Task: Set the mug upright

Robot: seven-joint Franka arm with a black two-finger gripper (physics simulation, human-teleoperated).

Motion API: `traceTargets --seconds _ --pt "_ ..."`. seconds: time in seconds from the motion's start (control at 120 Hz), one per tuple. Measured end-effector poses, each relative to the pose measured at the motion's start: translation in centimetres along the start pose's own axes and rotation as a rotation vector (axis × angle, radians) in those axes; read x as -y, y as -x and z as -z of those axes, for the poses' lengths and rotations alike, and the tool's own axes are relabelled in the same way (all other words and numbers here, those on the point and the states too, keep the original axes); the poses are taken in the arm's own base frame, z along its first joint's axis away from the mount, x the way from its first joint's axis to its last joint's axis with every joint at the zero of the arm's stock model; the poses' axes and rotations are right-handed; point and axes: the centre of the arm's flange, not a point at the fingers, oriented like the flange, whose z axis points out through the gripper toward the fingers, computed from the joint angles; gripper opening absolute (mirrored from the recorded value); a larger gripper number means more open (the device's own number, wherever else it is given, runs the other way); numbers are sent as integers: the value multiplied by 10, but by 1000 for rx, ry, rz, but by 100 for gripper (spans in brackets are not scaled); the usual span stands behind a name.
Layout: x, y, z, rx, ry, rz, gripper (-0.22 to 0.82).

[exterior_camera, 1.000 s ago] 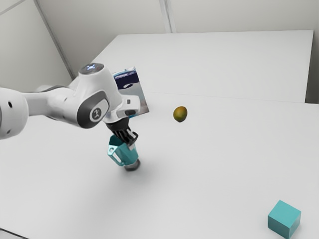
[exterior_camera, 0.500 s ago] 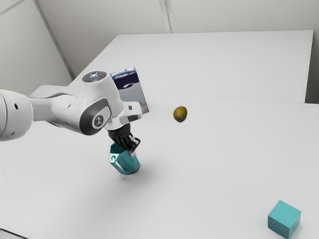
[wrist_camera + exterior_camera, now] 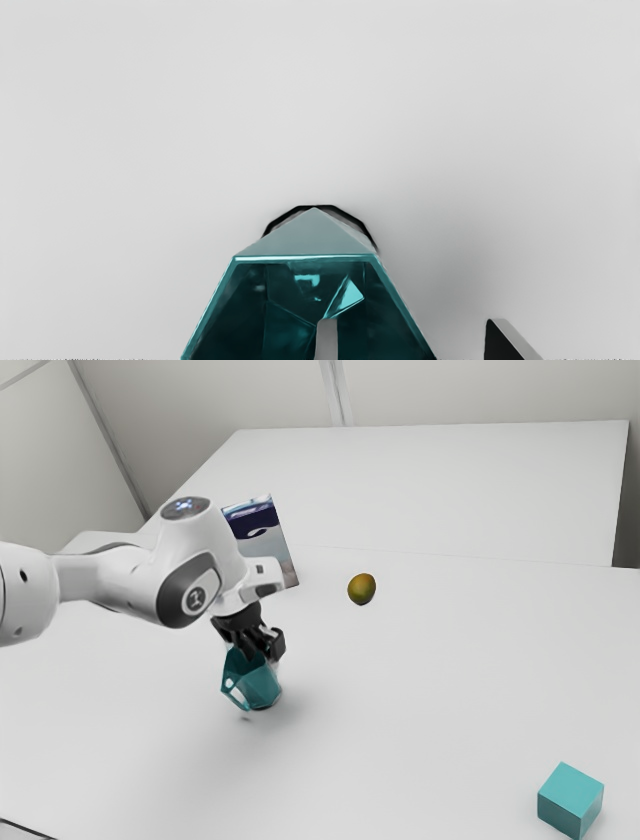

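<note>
Wrist view: inside of mug point(image 3: 300, 295), spread fingers point(image 3: 327, 341); exterior view: cube point(image 3: 570, 801).

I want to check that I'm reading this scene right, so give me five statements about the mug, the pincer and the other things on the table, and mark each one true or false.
1. The two fingers of the pincer stand apart. True.
2. The mug has its open mouth turned away from the pincer. False: the mouth faces the pincer.
3. The blue-green cube touches the mug. False: it sits well apart, toward the exterior view's right.
4. In the exterior view, the arm hides part of the printed box. True.
5. The olive-brown fruit lies inside the mug. False: it lies on the table.
</note>
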Motion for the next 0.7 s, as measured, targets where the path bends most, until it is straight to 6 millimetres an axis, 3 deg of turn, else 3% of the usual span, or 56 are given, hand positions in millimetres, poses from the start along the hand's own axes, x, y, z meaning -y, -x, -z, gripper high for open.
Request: traceTargets --seconds 0.267,0.425,0.7 --pt "-7 -7 56 -12 -23 -8 46" --pt "-1 -61 122 -40 15 -5 53" --pt "30 -93 212 -63 20 27 59"
